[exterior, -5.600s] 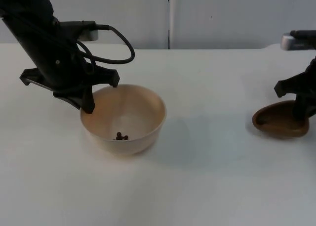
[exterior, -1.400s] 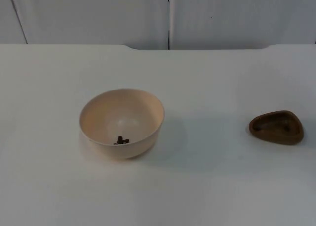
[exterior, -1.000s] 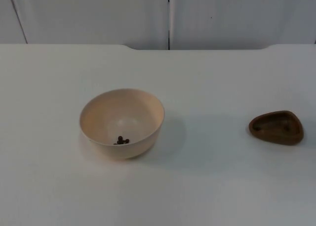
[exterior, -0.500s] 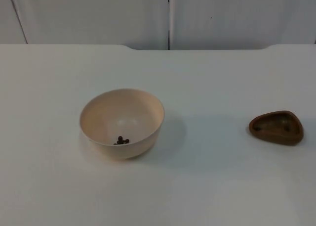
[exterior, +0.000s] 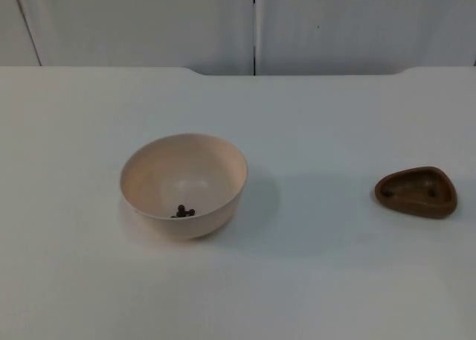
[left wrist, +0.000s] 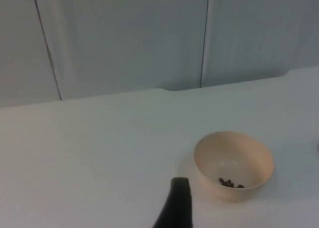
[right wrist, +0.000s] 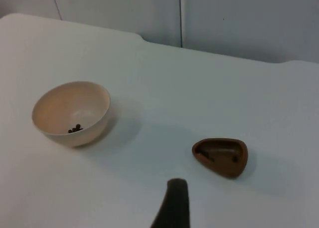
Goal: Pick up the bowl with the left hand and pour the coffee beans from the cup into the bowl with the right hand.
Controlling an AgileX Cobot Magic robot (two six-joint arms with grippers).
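With beans [exterior: 183,210] in bowl [exterior: 184,184] mid-table, brown cup [exterior: 416,192] well apart at right, both grippers hang back above table; finger spread can't be told. Risk: any re-approach clipping rim, spilling beans.

White table top [exterior: 312,124] under even light; grey partition wall [exterior: 149,24] behind, dark vertical seam [exterior: 253,27] between panels
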